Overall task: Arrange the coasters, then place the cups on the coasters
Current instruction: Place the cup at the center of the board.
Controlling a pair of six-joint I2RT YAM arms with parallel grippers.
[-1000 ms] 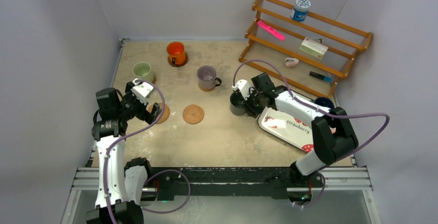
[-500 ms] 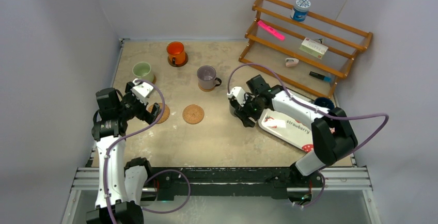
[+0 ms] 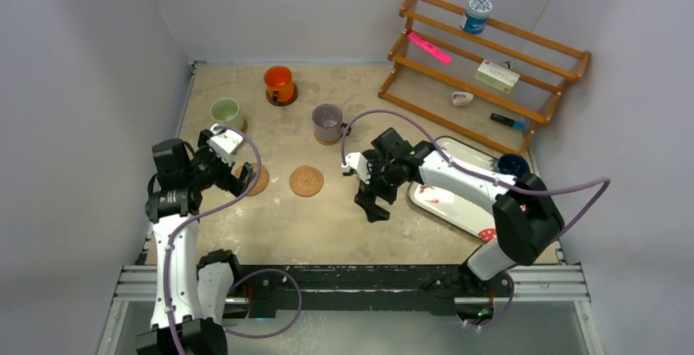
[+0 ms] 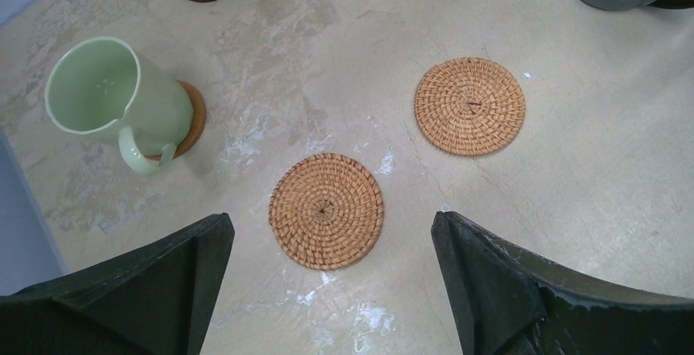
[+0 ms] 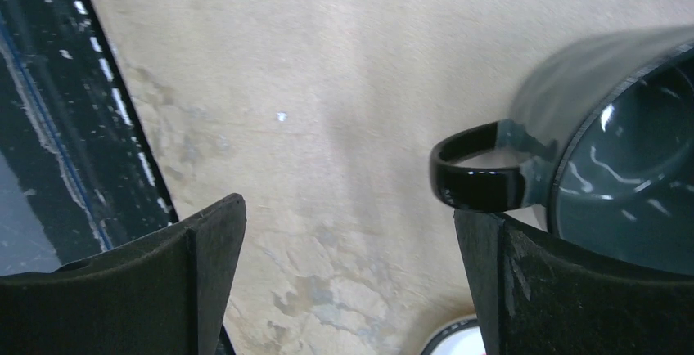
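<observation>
The right gripper (image 5: 348,208) is gaping open beside the grey mug (image 5: 606,126). The left gripper (image 4: 329,228) is hovering open above a coaster (image 4: 326,199).

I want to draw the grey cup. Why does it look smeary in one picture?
Right wrist view: the grey cup looks motion-blurred along its side, its handle sharper. Left wrist view: crisp, the woven coasters show clear rings.

- Worktop (image 3: 327,216): tan, mottled, with pale scuffs.
- Wooden rack (image 3: 532,38): upper right, tiered rails.
- Blue-and-white lidded tub (image 3: 476,14): upright on the top tier.
- Pink strip (image 3: 430,47), white box (image 3: 497,75), small pale item (image 3: 462,98) and dark pen-like thing (image 3: 507,121): on the lower tiers.
- White strawberry-print tray (image 3: 458,210): right of centre, flat on the worktop.
</observation>
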